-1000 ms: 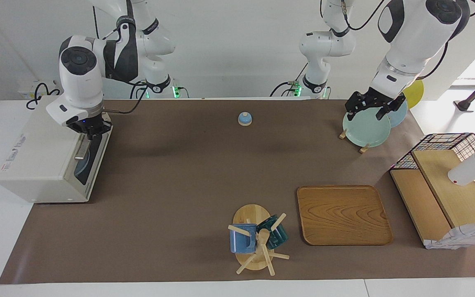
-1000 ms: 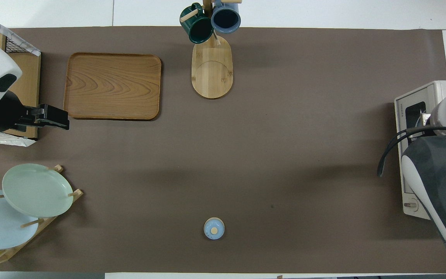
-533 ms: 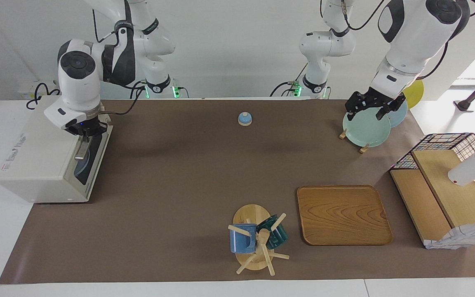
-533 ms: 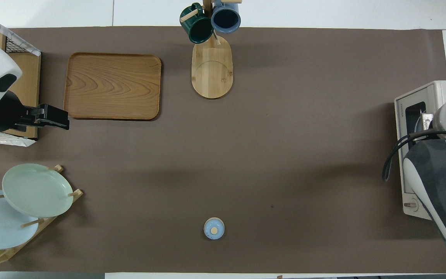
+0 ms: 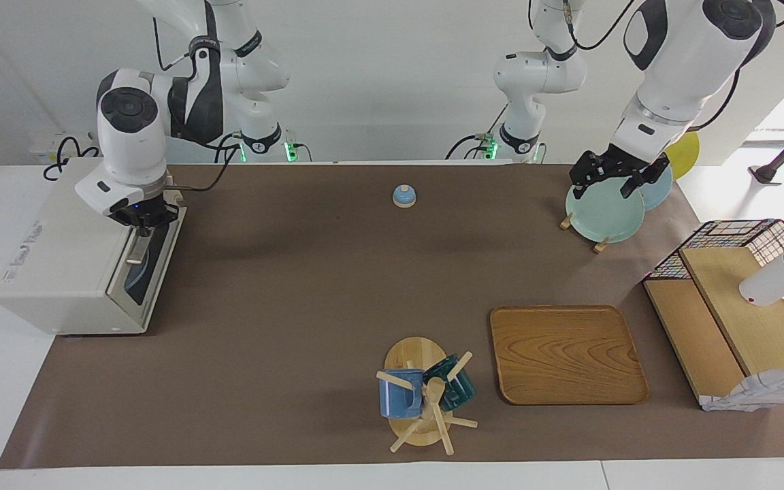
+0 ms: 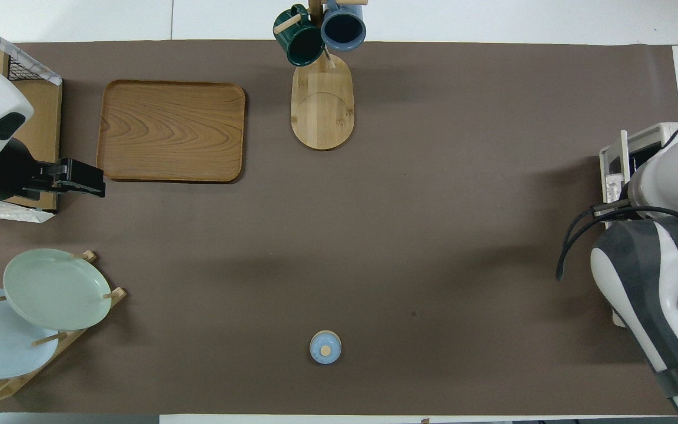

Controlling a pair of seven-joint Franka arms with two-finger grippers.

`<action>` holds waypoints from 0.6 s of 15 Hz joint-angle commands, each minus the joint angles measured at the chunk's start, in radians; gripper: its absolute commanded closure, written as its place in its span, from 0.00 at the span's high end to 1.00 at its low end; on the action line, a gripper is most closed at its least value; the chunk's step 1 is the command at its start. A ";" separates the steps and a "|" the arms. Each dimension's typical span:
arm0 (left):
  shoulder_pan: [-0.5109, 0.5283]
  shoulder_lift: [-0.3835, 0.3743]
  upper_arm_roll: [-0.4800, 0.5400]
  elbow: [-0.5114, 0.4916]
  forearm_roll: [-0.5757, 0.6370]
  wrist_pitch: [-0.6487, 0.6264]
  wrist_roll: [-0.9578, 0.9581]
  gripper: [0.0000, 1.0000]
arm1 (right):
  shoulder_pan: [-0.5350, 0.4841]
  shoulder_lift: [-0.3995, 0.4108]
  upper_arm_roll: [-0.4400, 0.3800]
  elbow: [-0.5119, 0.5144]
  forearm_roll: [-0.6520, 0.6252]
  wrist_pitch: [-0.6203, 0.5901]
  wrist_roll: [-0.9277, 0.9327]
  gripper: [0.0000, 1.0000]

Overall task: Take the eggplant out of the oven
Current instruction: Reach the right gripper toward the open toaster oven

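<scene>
both right gripper (image 5: 141,228) fingers shut together at oven (image 5: 72,258) door (image 5: 136,248)

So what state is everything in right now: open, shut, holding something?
Oven: door partly open; inside hidden.
Right gripper: down at the top of the oven door.
Left gripper: waiting over the plate rack, holding nothing.
Plates: leaning in the plate rack.
Mugs: two, hanging on their stand.

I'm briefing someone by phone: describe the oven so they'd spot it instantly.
Go to the right arm's end of the brown mat. The oven is the off-white box there, right gripper at its door handle. It's the only appliance with a dark glass door.
</scene>
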 commanded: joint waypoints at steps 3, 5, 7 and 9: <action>0.011 -0.014 -0.006 -0.007 0.010 -0.016 0.005 1.00 | 0.001 0.023 -0.004 -0.110 0.059 0.175 0.012 0.00; 0.011 -0.014 -0.006 -0.007 0.010 -0.016 0.005 1.00 | 0.001 0.068 -0.004 -0.126 0.060 0.245 0.012 0.00; 0.011 -0.014 -0.006 -0.007 0.010 -0.017 0.005 1.00 | 0.001 0.069 -0.004 -0.161 0.083 0.308 0.012 0.00; 0.011 -0.014 -0.006 -0.007 0.010 -0.016 0.005 1.00 | 0.003 0.077 -0.002 -0.176 0.129 0.344 0.013 0.00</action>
